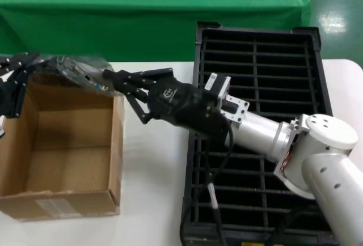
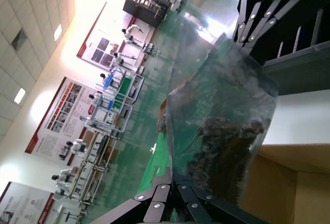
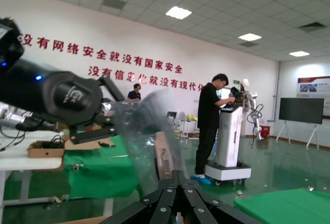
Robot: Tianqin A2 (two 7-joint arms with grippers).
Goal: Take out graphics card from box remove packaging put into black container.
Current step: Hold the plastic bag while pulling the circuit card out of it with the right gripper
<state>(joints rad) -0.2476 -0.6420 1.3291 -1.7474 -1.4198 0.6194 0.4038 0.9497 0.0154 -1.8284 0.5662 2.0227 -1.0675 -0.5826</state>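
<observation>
- One graphics card (image 1: 84, 76), and it was in its packaging (image 1: 79, 67), held up in the air over the far edge of the box (image 1: 62, 149). Only one crinkly see-through bag, with the card showing as a dark shape inside it.
- Two grippers on it, one at each end. The right gripper (image 1: 110, 77) reached across from the right, jaws closed on the end of the bag nearest the black container (image 1: 258, 138). The right wrist view showed the fingertips meeting on the plastic, with the card's metal bracket edge just behind.
- The left gripper (image 1: 25, 59) was at the far left corner of the box, jaws pinched on the other end of the bag. The left wrist view had the bag rising straight out of the closed tips.
- One cardboard box, open on top, sitting on the white counter (image 1: 153, 172) with a white label on its near side. Nothing visible inside it.
- One black container just to the right of the box, two columns of narrow slots. Couldn't see any cards in the slots. The right arm lay across it.
- A green-covered table (image 1: 142, 2) ran along behind everything.
</observation>
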